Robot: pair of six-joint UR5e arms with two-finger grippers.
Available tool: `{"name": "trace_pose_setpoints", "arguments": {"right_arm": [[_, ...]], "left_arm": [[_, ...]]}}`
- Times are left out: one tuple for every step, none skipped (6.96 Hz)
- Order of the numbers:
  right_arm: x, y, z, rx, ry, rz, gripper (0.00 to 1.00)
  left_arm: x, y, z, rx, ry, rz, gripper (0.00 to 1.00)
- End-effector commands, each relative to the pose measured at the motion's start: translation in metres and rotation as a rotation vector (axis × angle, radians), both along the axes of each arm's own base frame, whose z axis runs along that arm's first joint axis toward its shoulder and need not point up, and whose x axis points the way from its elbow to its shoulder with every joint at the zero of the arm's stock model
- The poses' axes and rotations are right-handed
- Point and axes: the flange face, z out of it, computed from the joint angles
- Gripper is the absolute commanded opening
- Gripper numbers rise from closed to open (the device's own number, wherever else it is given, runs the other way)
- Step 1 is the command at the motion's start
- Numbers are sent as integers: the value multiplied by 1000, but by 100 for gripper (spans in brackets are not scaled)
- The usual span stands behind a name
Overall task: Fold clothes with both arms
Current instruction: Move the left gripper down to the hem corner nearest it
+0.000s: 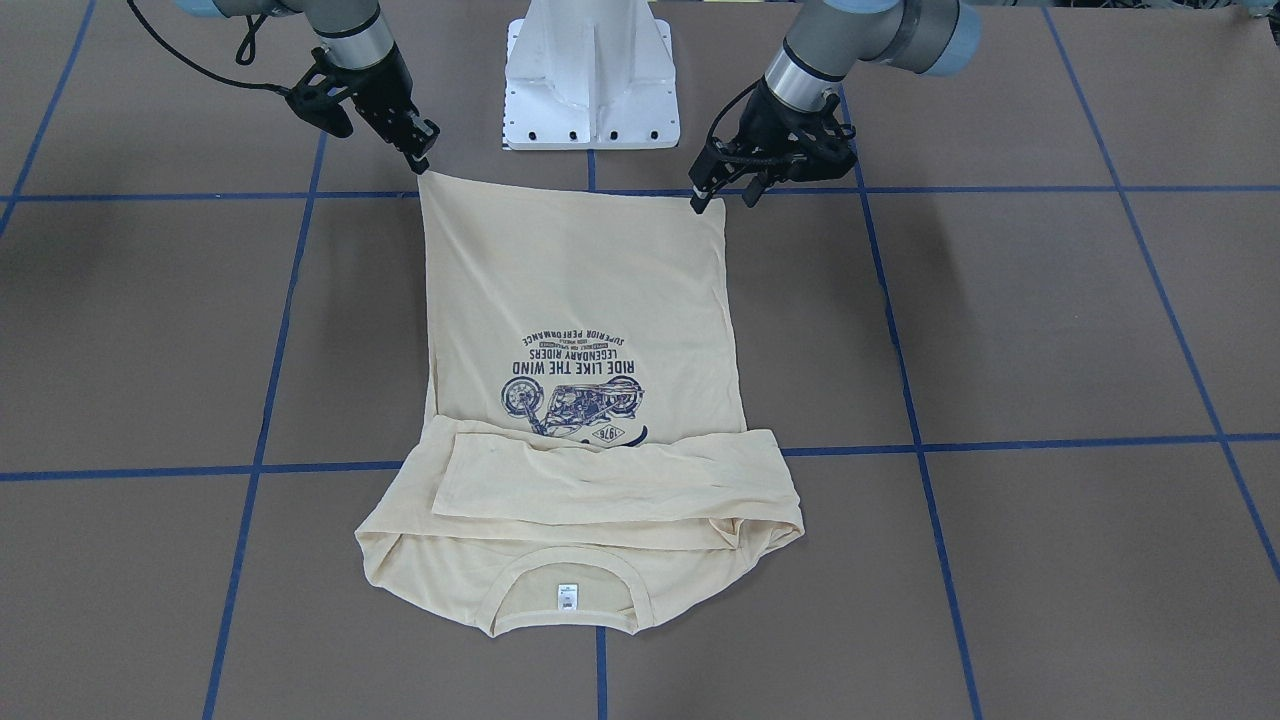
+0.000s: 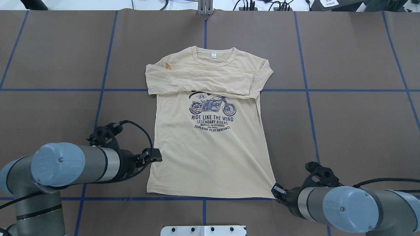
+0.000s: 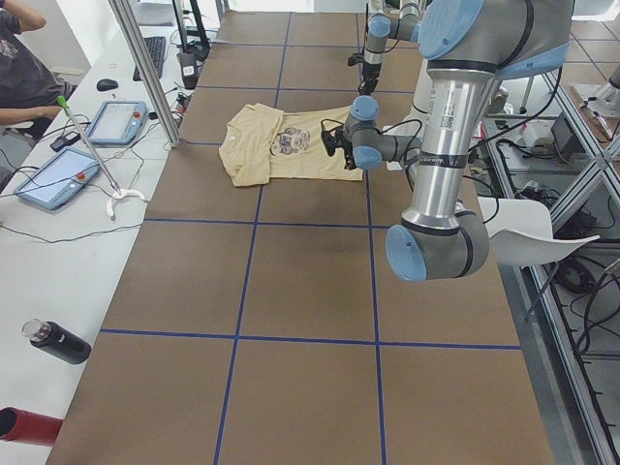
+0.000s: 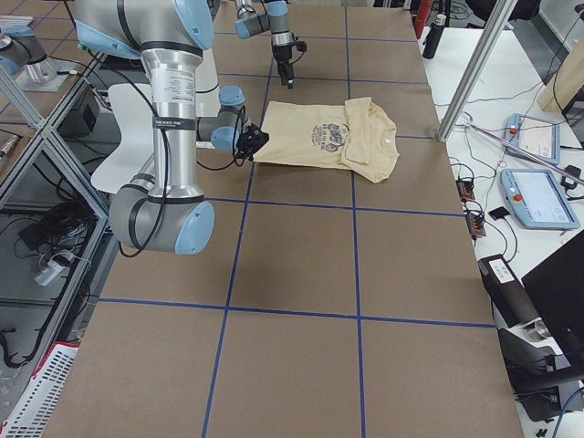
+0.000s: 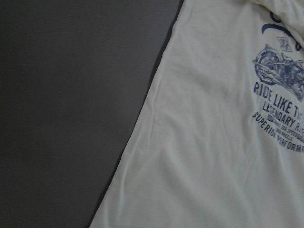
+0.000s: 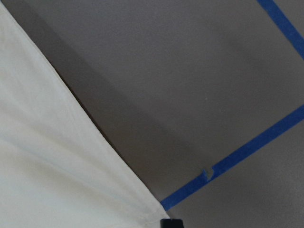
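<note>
Right pincer (image 1: 420,160): fingers drawn close together on the shirt's (image 2: 210,154) right hem corner. The cloth rises to a point at the tips and puckers toward them. One black fingertip (image 6: 171,222) shows at that corner in the wrist view.

Right arm (image 2: 347,205): low over the worktop (image 2: 344,131), forearm nearly level, reaching in from the right toward the corner.

Left pincer (image 1: 724,200): fingers spread apart, holding nothing. It hovers just beside the shirt's left edge, near the left hem corner. Its wrist view looks down on that edge and shows no fingers.

Left arm (image 2: 75,164): forearm nearly level, coming in from the left, with its black cable looped above the wrist.

Shirt: lies flat, front up, in the middle of the worktop. The hem is toward the robot and the collar is on the far side. Both sleeves (image 2: 197,80) are folded across the chest and cover the top of the print (image 2: 212,113). The neck label (image 2: 213,55) shows inside the collar.

Worktop: brown, crossed by blue tape lines (image 2: 306,91). The white base (image 1: 592,80) stands just behind the hem, between the two arms.
</note>
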Motion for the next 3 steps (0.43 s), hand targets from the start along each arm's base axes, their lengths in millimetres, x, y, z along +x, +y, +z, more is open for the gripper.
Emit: {"name": "trace_pose_setpoints", "arguments": {"right_arm": [[1, 0, -1, -1, -1, -1, 0], [1, 0, -1, -1, -1, -1, 0], [1, 1, -1, 0, -3, -1, 0]], "left_arm": [[11, 25, 14, -67, -44, -5, 82], [19, 34, 18, -82, -51, 4, 80], [21, 38, 16, -115, -42, -7, 79]]}}
